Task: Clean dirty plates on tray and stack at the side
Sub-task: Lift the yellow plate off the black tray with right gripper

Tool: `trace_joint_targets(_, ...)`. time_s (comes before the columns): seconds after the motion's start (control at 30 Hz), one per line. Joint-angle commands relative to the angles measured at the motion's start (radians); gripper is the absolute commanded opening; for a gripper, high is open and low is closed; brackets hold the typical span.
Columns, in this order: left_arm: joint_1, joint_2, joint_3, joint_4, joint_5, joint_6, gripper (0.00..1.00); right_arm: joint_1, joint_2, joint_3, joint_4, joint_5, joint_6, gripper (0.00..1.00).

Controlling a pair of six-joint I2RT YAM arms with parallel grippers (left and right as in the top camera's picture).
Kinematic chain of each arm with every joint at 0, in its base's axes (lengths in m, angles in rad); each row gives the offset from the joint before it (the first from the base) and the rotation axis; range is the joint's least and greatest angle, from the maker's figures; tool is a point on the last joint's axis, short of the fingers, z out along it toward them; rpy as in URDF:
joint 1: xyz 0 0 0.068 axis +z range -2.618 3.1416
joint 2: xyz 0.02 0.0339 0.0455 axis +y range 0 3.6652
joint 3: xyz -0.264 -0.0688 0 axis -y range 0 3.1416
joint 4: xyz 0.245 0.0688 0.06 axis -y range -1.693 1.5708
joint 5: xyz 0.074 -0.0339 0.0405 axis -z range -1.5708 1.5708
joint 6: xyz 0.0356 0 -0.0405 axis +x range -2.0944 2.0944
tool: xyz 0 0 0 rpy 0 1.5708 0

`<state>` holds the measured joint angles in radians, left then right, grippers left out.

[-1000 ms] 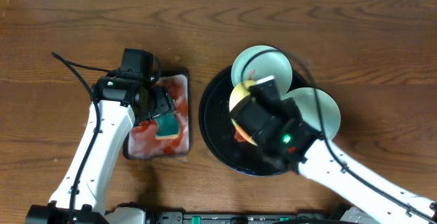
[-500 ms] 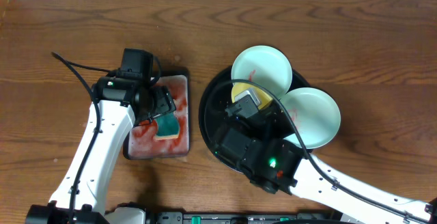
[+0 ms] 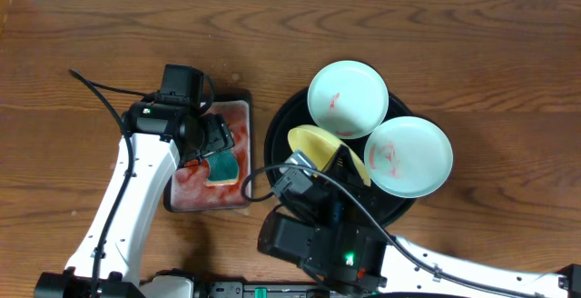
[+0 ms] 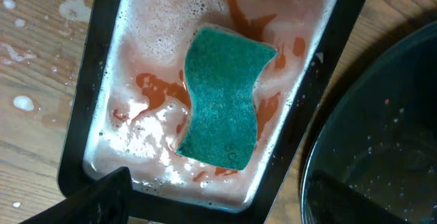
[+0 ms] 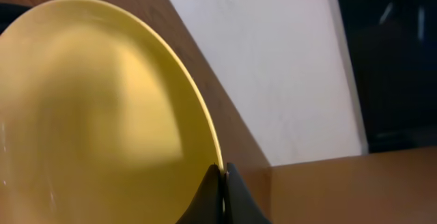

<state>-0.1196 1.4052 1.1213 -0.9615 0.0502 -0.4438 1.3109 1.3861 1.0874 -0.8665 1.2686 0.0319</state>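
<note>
The right gripper [image 5: 220, 191] is clamped on the rim of the yellow plate [image 5: 102, 115], holding it tilted on edge above the tray [image 3: 277, 148]. The mint plate [image 3: 348, 98] and the blue plate [image 3: 408, 156] (both smeared red) lie side by side, overlapping the tray's far and right rim. The left gripper [image 4: 229, 203] hangs spread wide and empty over the sponge [image 4: 224, 104], which lies in the small tray [image 4: 83, 111] of pink foamy liquid.

I can read no writing, brand, label or number anywhere, neither on the plates [image 3: 348, 98] nor the tray [image 3: 280, 150].
</note>
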Motion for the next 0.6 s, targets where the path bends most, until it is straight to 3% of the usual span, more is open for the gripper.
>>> trace_joint_targets(0.0,0.005,0.004,-0.005,-0.002,-0.001,0.006,0.82,0.013,-0.012,0.023,0.003,0.093,-0.061,0.01)
trace_joint_targets(0.57,0.005,0.004,-0.005,-0.002,-0.001,0.006,0.83,-0.011,-0.012,0.023,0.108,0.072,-0.063,0.01)
